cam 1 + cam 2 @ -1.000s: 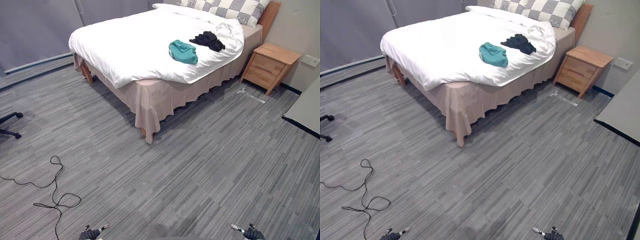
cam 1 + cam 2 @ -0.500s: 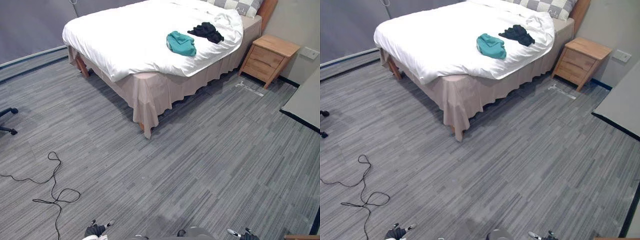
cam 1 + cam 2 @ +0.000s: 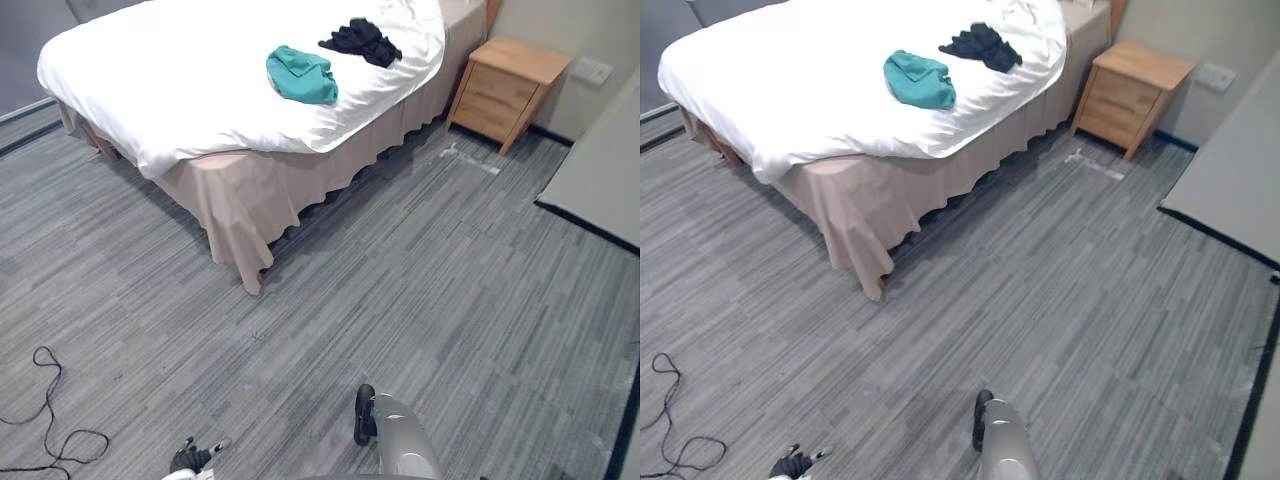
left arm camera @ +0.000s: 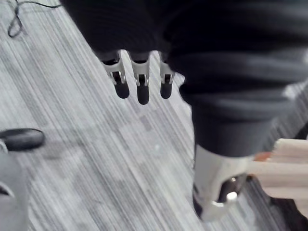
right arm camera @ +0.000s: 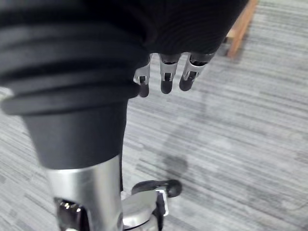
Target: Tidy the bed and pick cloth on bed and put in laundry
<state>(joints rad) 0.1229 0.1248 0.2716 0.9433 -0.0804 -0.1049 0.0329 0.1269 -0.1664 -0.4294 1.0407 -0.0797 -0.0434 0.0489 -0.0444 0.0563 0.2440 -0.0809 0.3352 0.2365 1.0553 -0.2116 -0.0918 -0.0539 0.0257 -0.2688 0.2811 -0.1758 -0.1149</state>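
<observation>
— Start at the left. What is there?

— The left hand (image 3: 192, 458) hangs low over the floor (image 3: 430, 280), at the near left edge of the eye views. In its own wrist view the fingers (image 4: 143, 91) point more level than down, relaxed, with nothing in them.

— And the bed?

— The bed (image 3: 940, 170) takes up the far left and middle, well apart from both hands. A white duvet (image 3: 150, 80) covers it, rumpled toward the head end. A pale pink skirt (image 3: 240, 210) hangs below the duvet to the floor (at the nearest corner it drops in one long fold).

— Where are the clothes?

— Both lie on the duvet, on the side of the bed nearer the nightstand. The teal cloth (image 3: 300, 76) is bunched in a heap. The black cloth (image 3: 360, 40) lies just beyond it toward the head of the bed, close by but not touching.

— Further right?

— A wooden nightstand (image 3: 505, 88) with two drawers stands just beside the bed, against the wall. A wall socket (image 3: 596, 70) sits to its right. A flat grey surface (image 3: 600, 170) with a dark edge takes the right margin; I cannot tell what it is.

— And the right hand?

— The right hand (image 5: 144, 29) shows in its wrist view, over the grey floor. Its fingers (image 5: 166, 82) hang straight and loose, gripping nothing.
</observation>
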